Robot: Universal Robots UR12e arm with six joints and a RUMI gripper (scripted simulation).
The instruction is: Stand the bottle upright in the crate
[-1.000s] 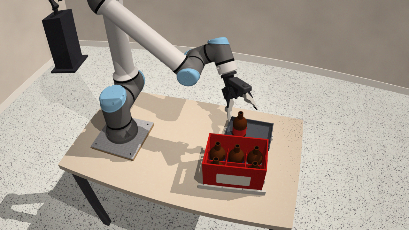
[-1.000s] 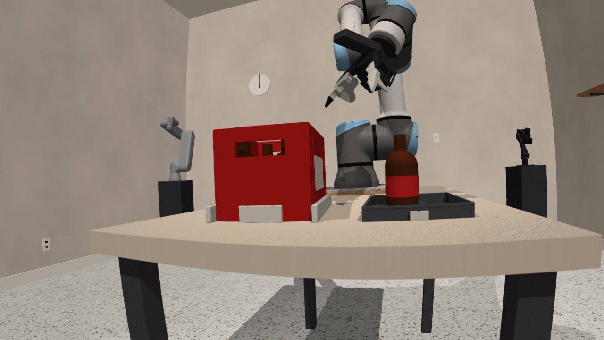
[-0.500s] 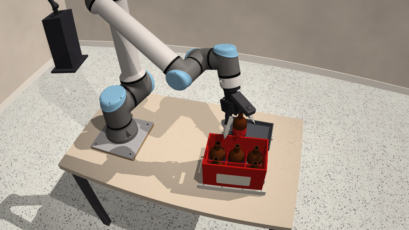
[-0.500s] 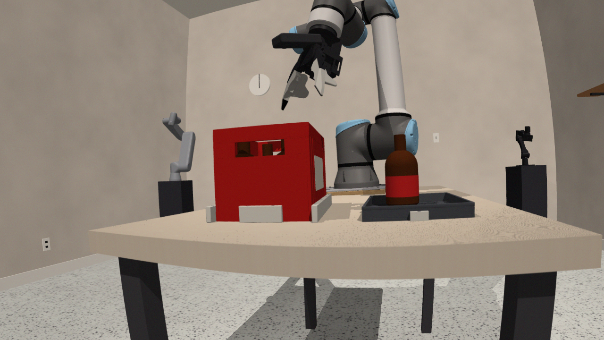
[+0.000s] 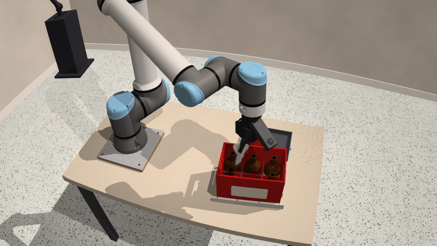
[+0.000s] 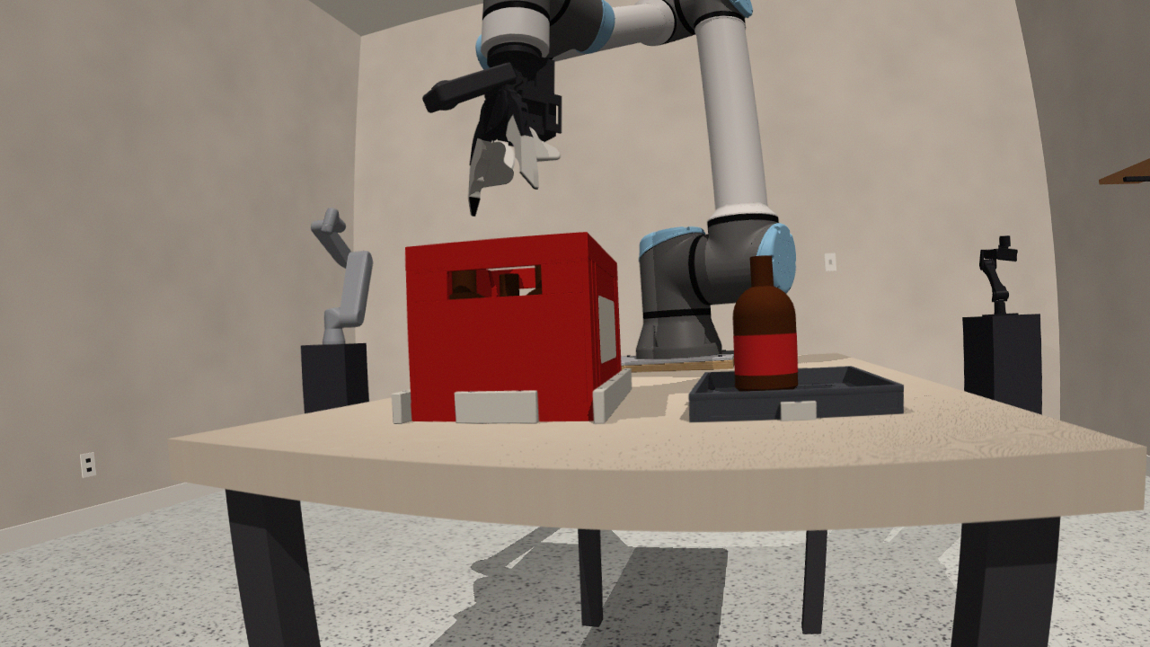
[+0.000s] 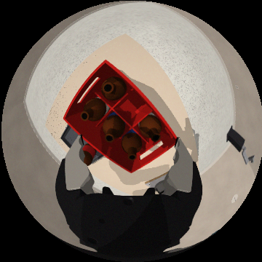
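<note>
bottle upright on tray, hand wide apart above crate, holding nothing

A brown bottle with a red label stands upright in a dark, shallow tray, level near the desk's far right corner in the top view. The upright red crate, holding five brown bottles, sits toward the near right corner.

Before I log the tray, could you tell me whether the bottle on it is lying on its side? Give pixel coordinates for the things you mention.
No, the bottle (image 6: 765, 354) (image 7: 88, 153) stands upright on the tray (image 6: 852, 402) (image 7: 67, 136), neck pointing up.
</note>
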